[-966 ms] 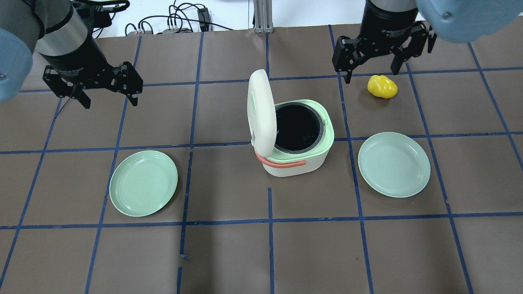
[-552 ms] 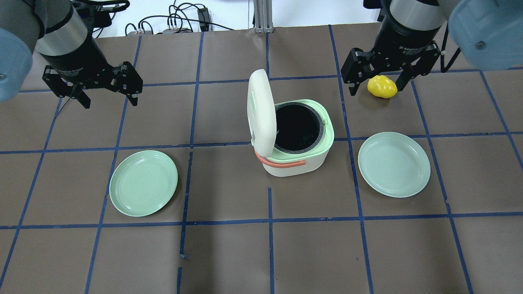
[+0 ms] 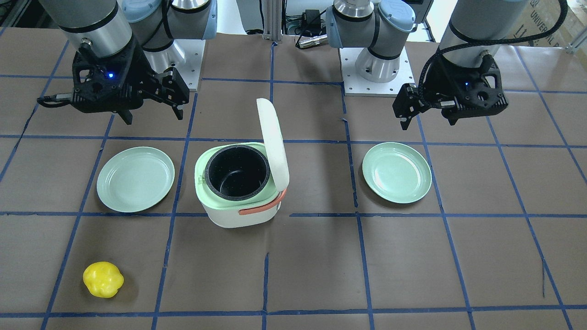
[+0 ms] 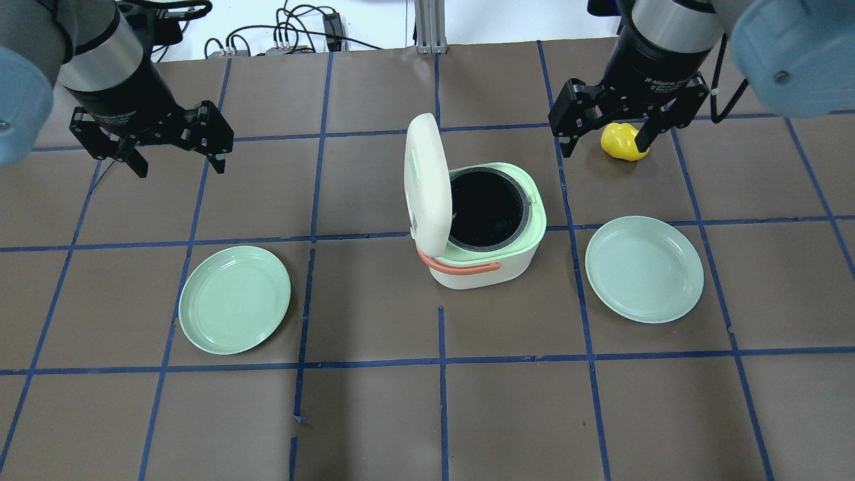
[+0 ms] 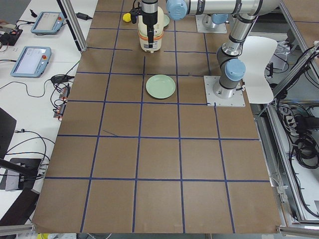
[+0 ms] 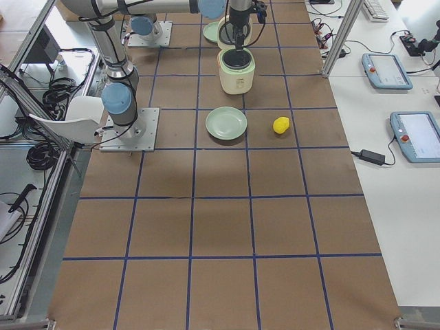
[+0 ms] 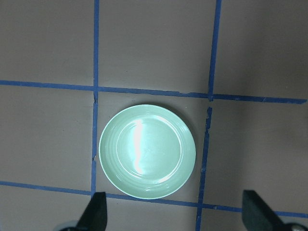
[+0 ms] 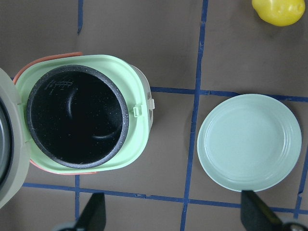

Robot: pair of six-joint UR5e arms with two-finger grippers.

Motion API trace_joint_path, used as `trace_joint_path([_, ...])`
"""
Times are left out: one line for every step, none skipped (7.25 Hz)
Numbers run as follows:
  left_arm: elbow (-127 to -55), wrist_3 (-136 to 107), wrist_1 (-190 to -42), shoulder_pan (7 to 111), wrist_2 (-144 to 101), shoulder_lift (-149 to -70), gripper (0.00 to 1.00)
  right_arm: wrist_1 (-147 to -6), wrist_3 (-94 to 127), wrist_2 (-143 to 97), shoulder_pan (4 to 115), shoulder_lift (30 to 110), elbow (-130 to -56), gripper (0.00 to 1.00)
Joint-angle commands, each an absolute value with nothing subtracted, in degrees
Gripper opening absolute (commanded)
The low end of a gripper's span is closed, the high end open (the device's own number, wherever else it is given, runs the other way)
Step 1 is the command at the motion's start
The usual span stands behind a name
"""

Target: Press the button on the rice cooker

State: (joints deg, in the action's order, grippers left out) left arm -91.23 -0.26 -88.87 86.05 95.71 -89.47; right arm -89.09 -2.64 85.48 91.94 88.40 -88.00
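Note:
The white and pale-green rice cooker (image 4: 487,234) stands mid-table with its lid (image 4: 427,184) swung up and the black pot (image 3: 236,172) bare. A small latch button (image 8: 150,103) sits on its rim, on the side towards the right plate. My right gripper (image 4: 604,137) is open and empty, held high; its wrist view looks down on the cooker (image 8: 82,118) and the right gripper (image 8: 173,214) touches nothing. My left gripper (image 4: 177,150) is open and empty, high above the left plate (image 7: 147,151). Both also show in the front view: right gripper (image 3: 152,114), left gripper (image 3: 426,120).
Two pale-green plates lie either side of the cooker, the left plate (image 4: 235,299) and the right plate (image 4: 644,268). A yellow toy pepper (image 3: 103,279) lies on the table's far side beyond the right plate. Blue tape lines cross the brown table (image 4: 441,414).
My right gripper has shifted down the overhead view and turned slightly, now overlapping the yellow pepper there. The left arm, cooker and plates have not moved.

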Motion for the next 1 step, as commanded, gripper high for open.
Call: trace_joint_path([-91.2, -0.3, -88.9, 86.0, 95.6, -89.5, 1.00, -89.4, -2.7, 85.5, 91.9, 88.4, -88.1, 1.00])
